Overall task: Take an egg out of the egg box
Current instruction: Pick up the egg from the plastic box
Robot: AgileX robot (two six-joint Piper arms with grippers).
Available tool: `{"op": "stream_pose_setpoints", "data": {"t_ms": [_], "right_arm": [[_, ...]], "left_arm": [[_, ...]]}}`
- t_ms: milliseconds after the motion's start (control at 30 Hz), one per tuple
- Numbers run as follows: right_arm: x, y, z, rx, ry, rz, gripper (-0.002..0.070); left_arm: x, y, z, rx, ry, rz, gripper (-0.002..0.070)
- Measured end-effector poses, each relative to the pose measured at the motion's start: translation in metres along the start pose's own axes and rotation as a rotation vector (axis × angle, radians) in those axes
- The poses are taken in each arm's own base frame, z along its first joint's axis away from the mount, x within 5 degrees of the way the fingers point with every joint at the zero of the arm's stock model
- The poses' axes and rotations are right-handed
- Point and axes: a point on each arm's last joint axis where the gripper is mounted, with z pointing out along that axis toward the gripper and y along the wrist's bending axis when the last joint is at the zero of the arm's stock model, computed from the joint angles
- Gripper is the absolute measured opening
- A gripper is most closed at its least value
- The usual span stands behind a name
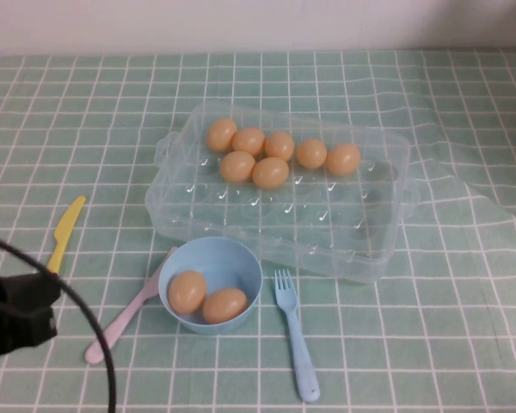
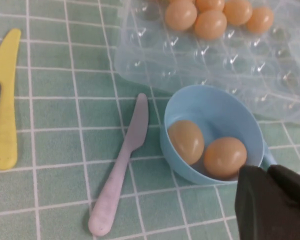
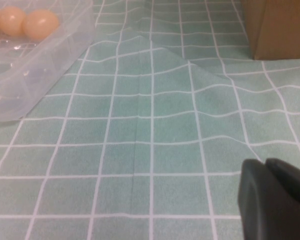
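Your egg box (image 1: pixel 181 206) holds seven eggs (image 1: pixel 270 172); the blue bowl (image 1: pixel 241 262) holds two. Left gripper (image 1: pixel 21 314) hangs clenched, empty, beside the bowl; right gripper (image 3: pixel 275 200) looks clenched over bare cloth.

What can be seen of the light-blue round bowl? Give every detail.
The light-blue round bowl looks like smooth plastic and stands upright on the green checked tablecloth, just in front of the clear plastic egg box. Two tan-orange eggs lie side by side inside it. A pale pink plastic knife lies against its left side and a light-blue plastic fork lies to its right. The shut left gripper hangs nearby without touching it.
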Motion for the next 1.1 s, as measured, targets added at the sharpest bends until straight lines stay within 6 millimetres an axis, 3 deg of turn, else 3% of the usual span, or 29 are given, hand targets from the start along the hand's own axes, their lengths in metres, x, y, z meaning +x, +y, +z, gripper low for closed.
{"op": "stream_pose_setpoints", "data": {"t_ms": [267,433,567,900,1100], "right_arm": [[0.000,0.000,0.000,0.000,0.000,0.000,-0.0017],[0.000,0.000,0.000,0.000,0.000,0.000,-0.0017],[0.000,0.000,0.000,0.000,0.000,0.000,-0.0017],[0.000,0.000,0.000,0.000,0.000,0.000,-0.0017],[0.000,0.000,0.000,0.000,0.000,0.000,-0.0017]], "left_arm": [[-0.069,-0.003,0.047,-0.027,0.267,0.138,-0.0001],[-0.111,0.000,0.089,-0.028,0.359,0.204,-0.0001],[-0.138,-0.011,0.123,-0.013,0.402,0.281,-0.0001],[-0.161,-0.050,0.212,0.008,0.552,0.433,-0.0001],[-0.162,-0.063,0.247,0.010,0.607,0.490,-0.0001]]}}
